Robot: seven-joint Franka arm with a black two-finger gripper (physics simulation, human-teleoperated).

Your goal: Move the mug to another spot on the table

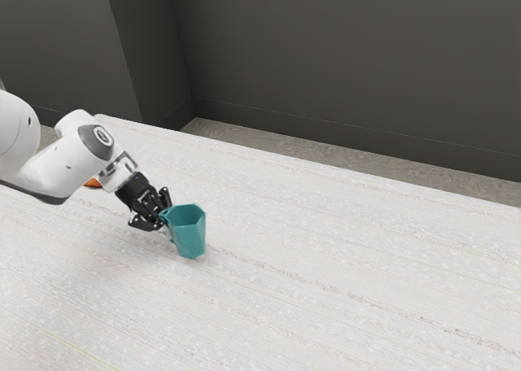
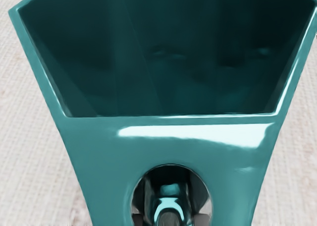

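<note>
The teal mug (image 1: 187, 231) is seen low on the worktop (image 1: 342, 257), at about 8 o'clock from the exterior view's centre. The hand (image 1: 153, 214) is set against it at its 10 o'clock. Whether the hand is clamped cannot be told. The carry to a new spot is judged not yet done.

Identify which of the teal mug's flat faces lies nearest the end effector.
The face carrying the handle. On the mug, it alone turns toward the end effector, at the exterior view's left; the other faces point away.
</note>
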